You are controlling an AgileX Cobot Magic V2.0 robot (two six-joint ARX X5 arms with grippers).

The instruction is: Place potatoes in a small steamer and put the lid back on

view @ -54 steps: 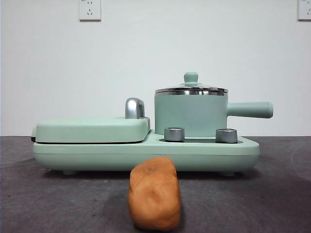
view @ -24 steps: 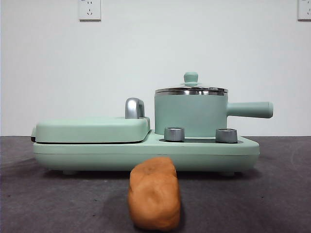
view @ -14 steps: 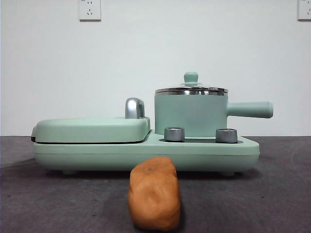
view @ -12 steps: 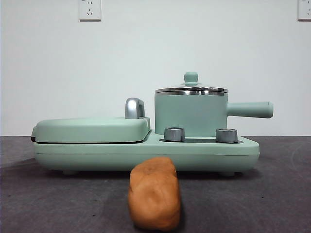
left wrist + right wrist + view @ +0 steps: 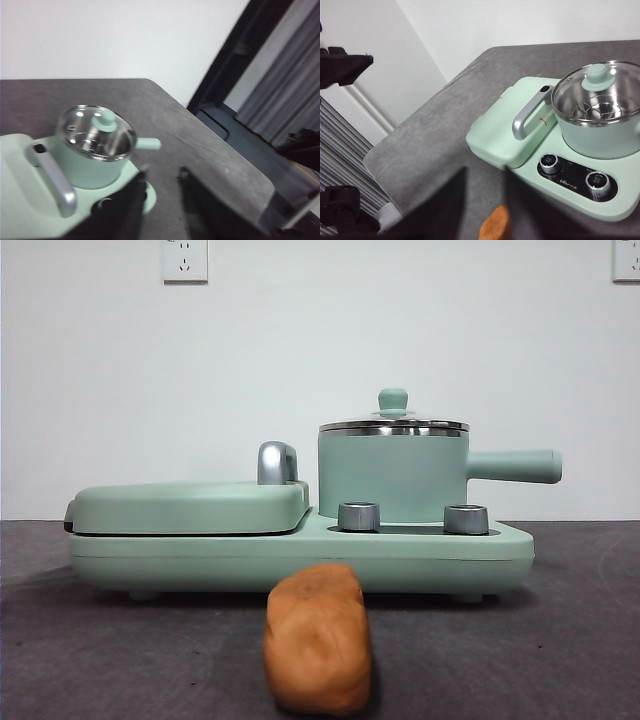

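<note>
Potato (image 5: 318, 638) on desk (image 5: 520, 660) before appliance; glass lid (image 5: 393, 423) seated on small steamer (image 5: 392, 475). Left claw (image 5: 162, 200) and right claw (image 5: 485, 200) hover parted, seemingly empty. Best to pinch lid knob squarely, lift straight.

A mint-green cooker base (image 5: 300, 558) is seen standing on the dark grey desk (image 5: 560, 660). A flat griddle with a closed mint-green cover (image 5: 190, 505) is set on one half of the base, and a curved chrome handle (image 5: 277, 462) is fixed at the cover's inner edge. Two silver knobs (image 5: 359, 516) (image 5: 466, 519) are mounted on the base's other half. A white wall (image 5: 300, 350) is seen behind, with two white sockets (image 5: 185, 259) (image 5: 626, 259) fitted high on it. Small feet are seen under the base.
</note>
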